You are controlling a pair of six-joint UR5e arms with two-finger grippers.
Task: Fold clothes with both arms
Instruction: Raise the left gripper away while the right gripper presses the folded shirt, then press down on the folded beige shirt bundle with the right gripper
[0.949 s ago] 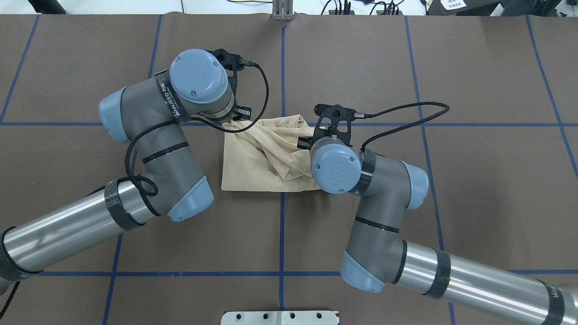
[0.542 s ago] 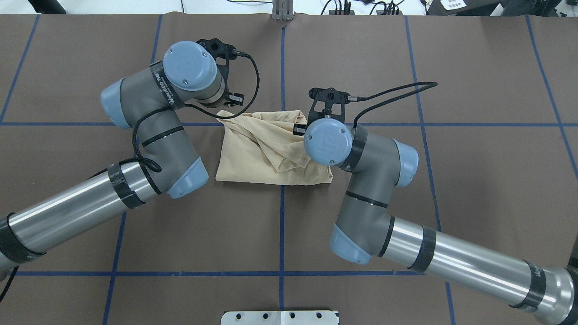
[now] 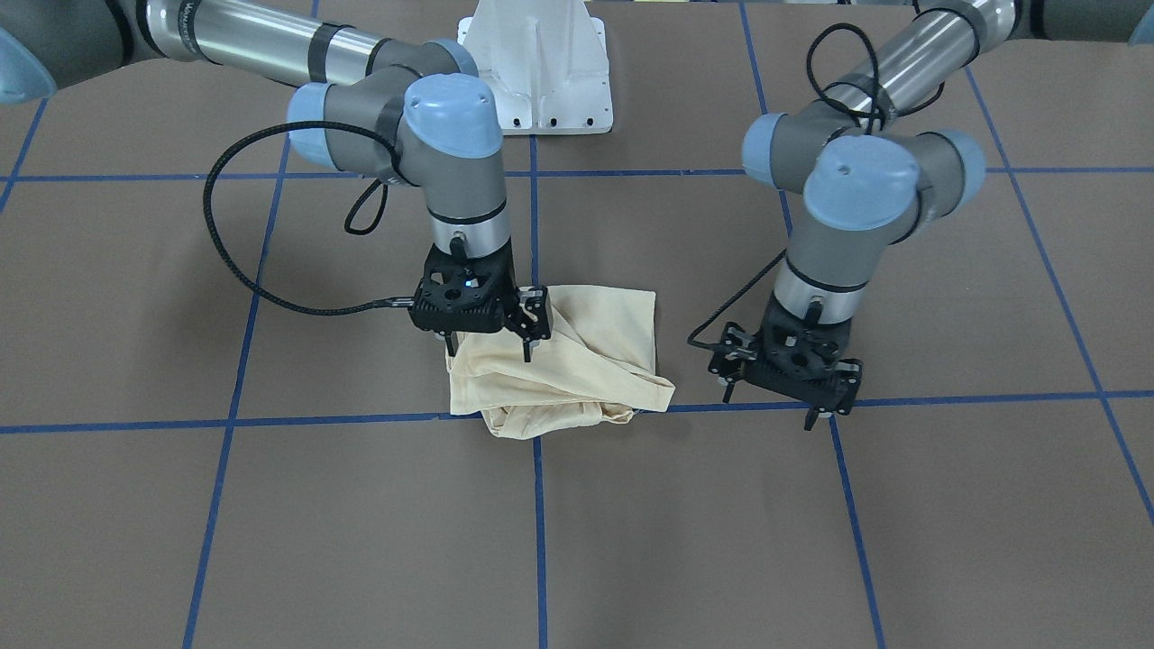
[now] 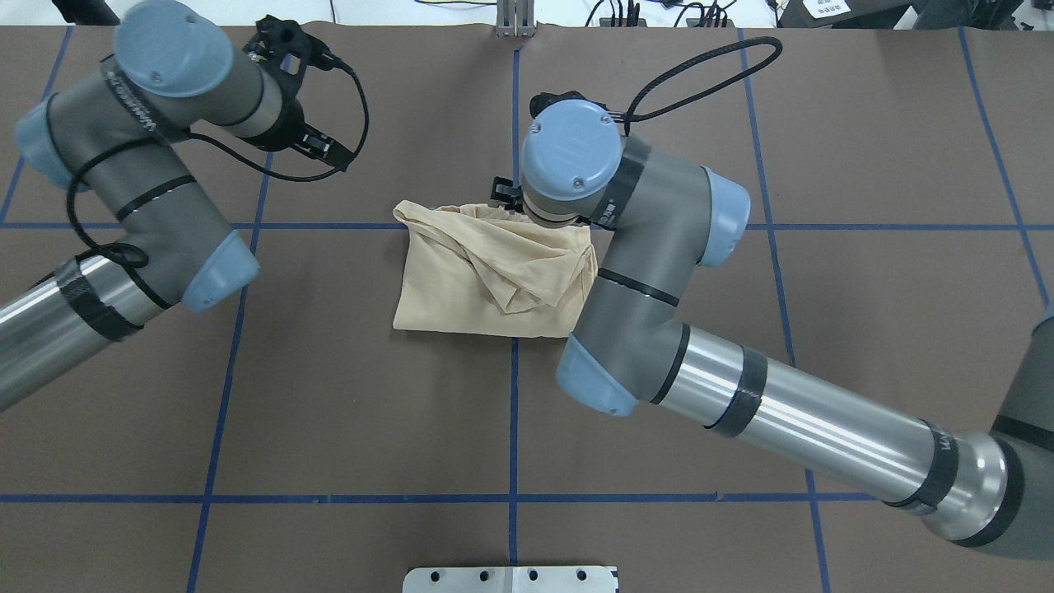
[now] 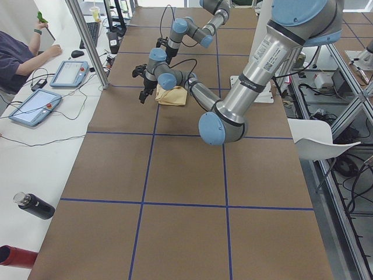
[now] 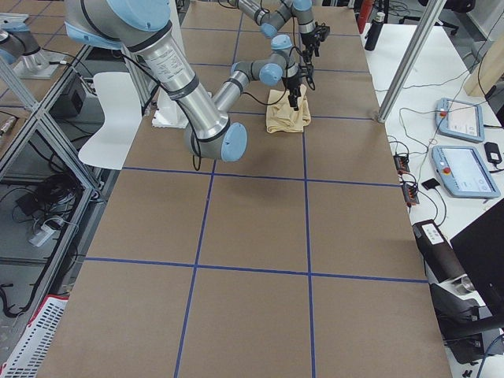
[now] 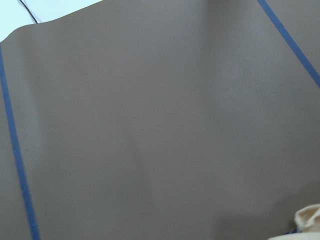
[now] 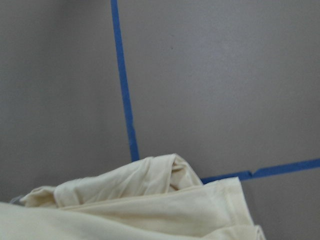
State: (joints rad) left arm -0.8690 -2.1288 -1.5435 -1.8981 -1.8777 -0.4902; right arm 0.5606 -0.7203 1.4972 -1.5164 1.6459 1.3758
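The clothes are one cream-yellow shirt (image 4: 486,272) lying bunched and loosely folded on the brown table, also seen in the front view (image 3: 577,361). My right gripper (image 3: 488,348) hangs open just over the shirt's far edge, its fingers spread with nothing between them. In the overhead view its wrist hides it. My left gripper (image 3: 783,407) is open and empty, well off to the shirt's side and above the bare table. A corner of the shirt (image 7: 307,220) shows in the left wrist view. The right wrist view shows rumpled shirt folds (image 8: 150,205) close below.
Blue tape lines (image 4: 514,412) grid the brown table cover. The white pedestal base (image 3: 541,72) stands at the robot's side. A metal plate (image 4: 510,579) sits at the near edge. A side table holds tablets (image 5: 35,105), with a person (image 5: 14,58) beside it.
My left gripper has let go of the shirt's corner and swung away to the far left. The right arm moved toward the shirt's far edge and released it. The cloth still lies bunched.
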